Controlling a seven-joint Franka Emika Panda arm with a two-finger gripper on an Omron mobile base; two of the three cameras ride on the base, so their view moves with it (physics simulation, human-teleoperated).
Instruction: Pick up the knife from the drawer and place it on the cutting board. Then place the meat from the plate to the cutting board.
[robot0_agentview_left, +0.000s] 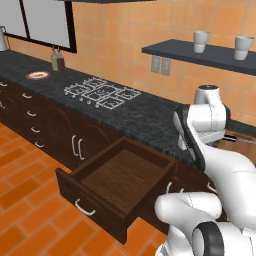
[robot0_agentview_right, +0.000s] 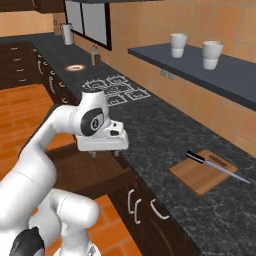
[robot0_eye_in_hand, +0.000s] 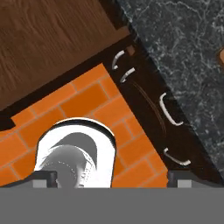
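The knife (robot0_agentview_right: 216, 167) lies on the cutting board (robot0_agentview_right: 202, 172); the end effector (robot0_agentview_right: 105, 152), wide open and empty, hangs above the open drawer (robot0_agentview_left: 120, 175). Next: reach the far plate (robot0_agentview_left: 38, 75), whose meat is probably too small to make out.

An orange tiled wall (robot0_agentview_left: 125, 30) runs behind a long dark speckled counter (robot0_agentview_left: 145, 117), which crosses the left base view from ten o'clock to four o'clock. A white-grated hob (robot0_agentview_left: 101, 93) is set into the counter near the middle. At eleven o'clock sits a dark-framed window (robot0_agentview_left: 40, 22), with two bottles (robot0_agentview_left: 57, 60) on the counter just below it. A dark shelf (robot0_agentview_left: 200, 55) is fixed to the wall at two o'clock and carries two white cups (robot0_agentview_right: 178, 45) (side by side). Two grey outlets (robot0_agentview_left: 161, 65) sit under the shelf. Dark-brown cabinets (robot0_agentview_left: 35, 122) with white handles stand below the counter, on an orange brick floor (robot0_agentview_left: 25, 200).
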